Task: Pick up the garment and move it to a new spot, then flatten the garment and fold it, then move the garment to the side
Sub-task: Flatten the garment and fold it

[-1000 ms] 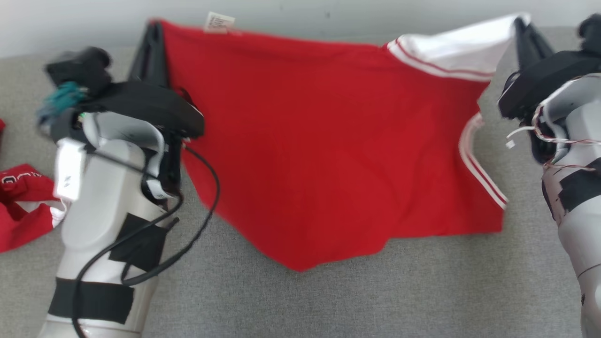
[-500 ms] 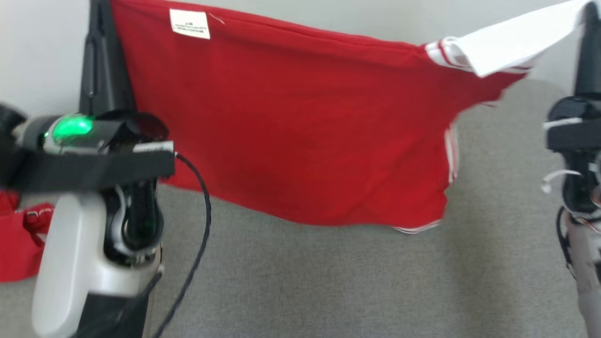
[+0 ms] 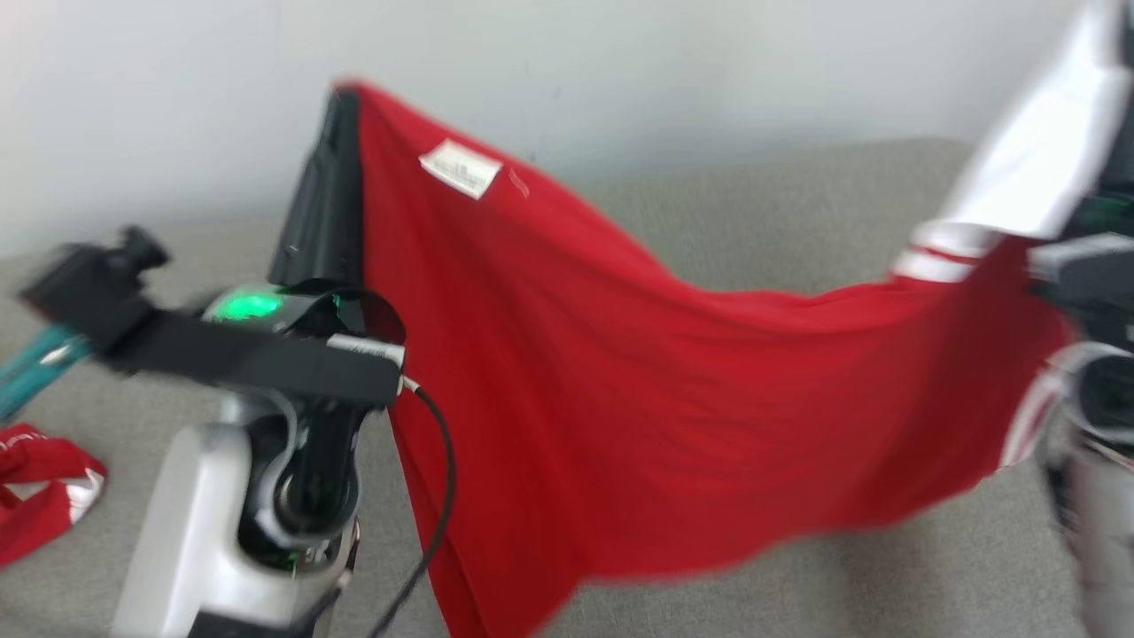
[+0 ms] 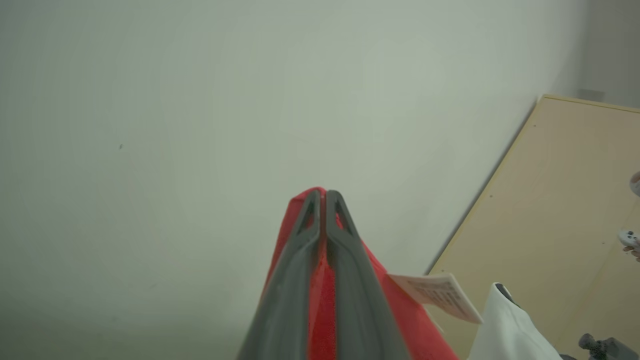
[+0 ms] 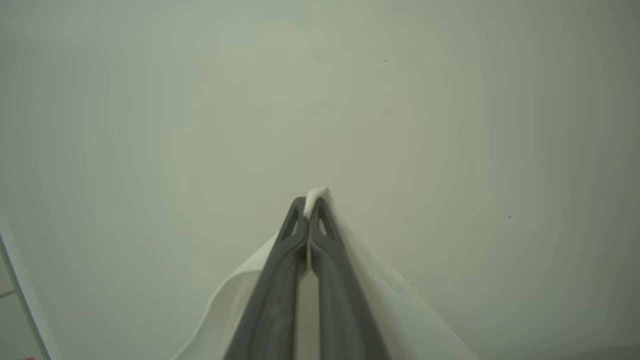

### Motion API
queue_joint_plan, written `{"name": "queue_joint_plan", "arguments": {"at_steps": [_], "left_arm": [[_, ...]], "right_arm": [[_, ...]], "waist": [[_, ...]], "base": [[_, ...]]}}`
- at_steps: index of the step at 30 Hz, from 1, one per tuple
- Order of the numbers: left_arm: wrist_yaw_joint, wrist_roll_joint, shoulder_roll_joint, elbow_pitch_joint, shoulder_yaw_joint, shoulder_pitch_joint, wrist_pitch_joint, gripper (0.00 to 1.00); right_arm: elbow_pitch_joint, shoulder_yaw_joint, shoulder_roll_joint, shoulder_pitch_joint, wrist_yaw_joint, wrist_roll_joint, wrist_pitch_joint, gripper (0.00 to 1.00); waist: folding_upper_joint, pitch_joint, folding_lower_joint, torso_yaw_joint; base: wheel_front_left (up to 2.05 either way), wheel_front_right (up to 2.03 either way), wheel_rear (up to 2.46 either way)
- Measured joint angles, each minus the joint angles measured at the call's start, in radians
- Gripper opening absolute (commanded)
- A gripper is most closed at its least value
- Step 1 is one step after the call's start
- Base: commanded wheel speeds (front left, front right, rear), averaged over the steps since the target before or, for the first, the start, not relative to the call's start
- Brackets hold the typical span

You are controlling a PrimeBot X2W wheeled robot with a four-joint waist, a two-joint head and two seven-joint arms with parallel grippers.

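**Slip, sag and snag: risks while carrying**

Holding the red shirt (image 3: 664,372) up in the air, above the grey surface (image 3: 797,602) and in front of the wall (image 3: 620,71). Gripped at two ends: left end effector (image 4: 322,194) pressed together on a red corner near the label (image 3: 461,168), right end effector (image 5: 310,202) pressed together on the white sleeve (image 3: 1036,168). On the right, only a thin edge of white cloth showing past the fingertips. Hanging slack between the two grips, with the lowest fold close to the grey surface at the bottom of the head view. Cannot tell whether touching, given the blur.

Likely to lose the sleeve end if swung fast, given so little cloth pinched there. Could drag the low fold across the grey surface and bunch it up on laying down, making the flattening harder. Might catch the loose cable (image 3: 446,478) by the left wrist in the hanging cloth. Should keep well clear of the other red garment (image 3: 35,505) lying at the far left, so as not to land on top of it. Better to draw the two grips apart until taut before lowering
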Motion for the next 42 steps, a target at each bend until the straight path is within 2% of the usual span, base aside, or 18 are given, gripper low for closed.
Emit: {"name": "queue_joint_plan", "arguments": {"at_steps": [4,7,9,11,13,16,18,23,27,31,34,39,42], "left_arm": [[0.024,0.058,0.015,0.292,0.022,-0.081,0.035,0.00],[0.042,0.145,0.048,0.441,0.084,-0.260,0.011,0.00],[0.041,0.185,0.056,0.461,0.096,-0.426,-0.018,0.00],[0.039,0.206,0.045,0.425,0.092,-0.571,-0.056,0.00],[0.002,0.209,0.034,0.378,0.065,-0.647,-0.068,0.00],[-0.032,0.212,0.029,0.396,0.026,-0.631,-0.078,0.00],[-0.040,0.225,0.046,0.418,-0.001,-0.561,-0.075,0.00],[-0.022,0.287,0.123,0.543,-0.020,-0.390,-0.065,0.00],[-0.011,0.321,0.166,0.670,-0.028,-0.299,-0.060,0.00],[-0.011,0.321,0.157,0.794,-0.046,-0.254,-0.058,0.00],[-0.011,0.315,0.139,0.853,-0.045,-0.250,-0.067,0.00],[-0.004,0.298,0.120,0.886,-0.022,-0.232,-0.106,0.00],[-0.004,0.278,0.124,0.895,-0.013,-0.186,-0.129,0.00]], "right_arm": [[0.303,0.116,0.066,-0.176,-0.038,-0.045,0.037,0.00],[0.483,0.107,0.088,-0.410,-0.074,-0.073,0.028,0.00],[0.470,0.031,0.072,-0.556,-0.083,-0.062,-0.006,0.00],[0.400,-0.013,0.033,-0.661,-0.081,-0.051,-0.040,0.00],[0.336,-0.025,-0.018,-0.694,-0.069,-0.046,-0.043,0.00],[0.337,-0.003,-0.059,-0.653,-0.042,-0.048,-0.018,0.00],[0.354,0.043,-0.061,-0.560,-0.029,-0.068,0.019,0.00],[0.428,0.109,-0.019,-0.328,-0.018,-0.071,0.088,0.00],[0.500,0.146,0.041,-0.200,-0.019,-0.057,0.114,0.00],[0.570,0.152,0.074,-0.140,-0.018,-0.045,0.119,0.00],[0.588,0.122,0.067,-0.130,-0.019,-0.031,0.102,0.00],[0.576,0.084,0.035,-0.073,-0.017,-0.026,0.086,0.00],[0.556,0.089,0.036,-0.023,-0.001,-0.025,0.085,0.00]], "waist": [[0.0002,0.052,0.0003,-0.012],[0.0003,0.093,0.0005,-0.025],[0.0003,0.121,0.0006,-0.033],[0.0001,0.149,0.0005,-0.038],[-0.0001,0.175,0.0000,-0.039],[0.0000,0.210,0.0002,-0.034],[0.0003,0.227,0.0006,-0.026],[0.0001,0.267,0.0003,-0.011],[0.0002,0.301,0.0003,-0.015],[0.0002,0.322,0.0003,-0.035],[0.0001,0.323,0.0003,-0.052],[0.0001,0.294,0.0001,-0.059],[0.0000,0.263,0.0002,-0.056]], "base": [[0.00,0.00,0.00],[0.00,0.00,0.00],[0.00,0.00,0.00],[0.00,0.00,0.00],[0.00,0.00,0.00],[0.00,0.00,0.00],[0.00,0.00,0.00],[0.00,0.00,0.00],[0.00,0.00,0.00],[0.00,0.00,0.00],[0.00,0.00,0.00],[0.00,0.00,0.00],[0.00,0.00,0.00]]}}
